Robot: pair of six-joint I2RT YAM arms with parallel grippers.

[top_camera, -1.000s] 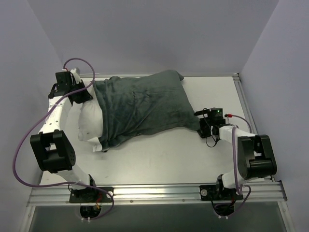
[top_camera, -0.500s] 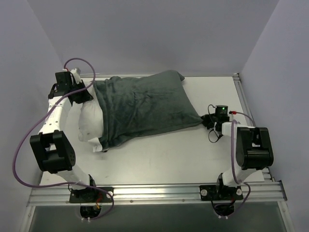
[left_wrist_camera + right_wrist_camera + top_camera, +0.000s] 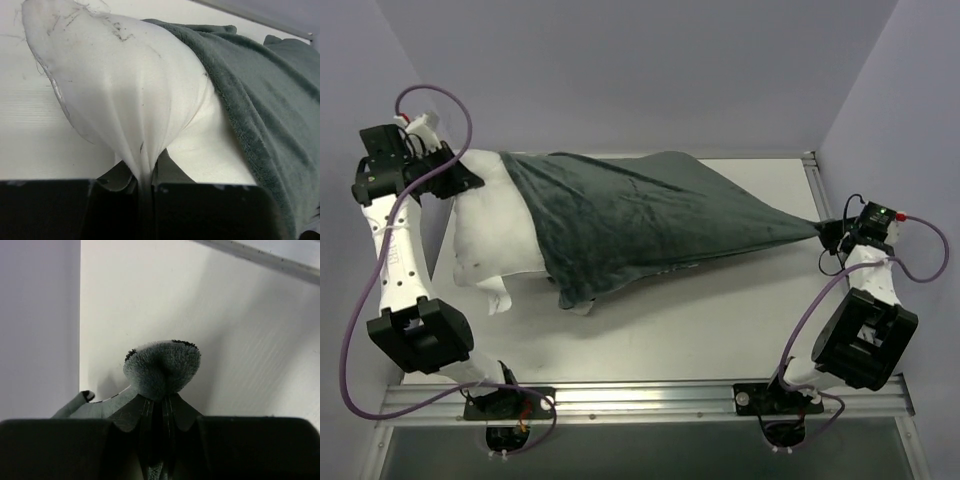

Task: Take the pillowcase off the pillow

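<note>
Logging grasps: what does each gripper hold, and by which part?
Left gripper pinches the pillow by a bunch of its bare end; right gripper pinches the pillowcase by the stretched tip of its opposite end.

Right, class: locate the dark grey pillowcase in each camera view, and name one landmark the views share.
Top external: pillowcase stretched across the centre, from pillow to right gripper.
Left wrist: right side, over the pillow.
Right wrist: grey tuft at centre, pinched in the gripper.
Shared landmark: the white table.
</note>
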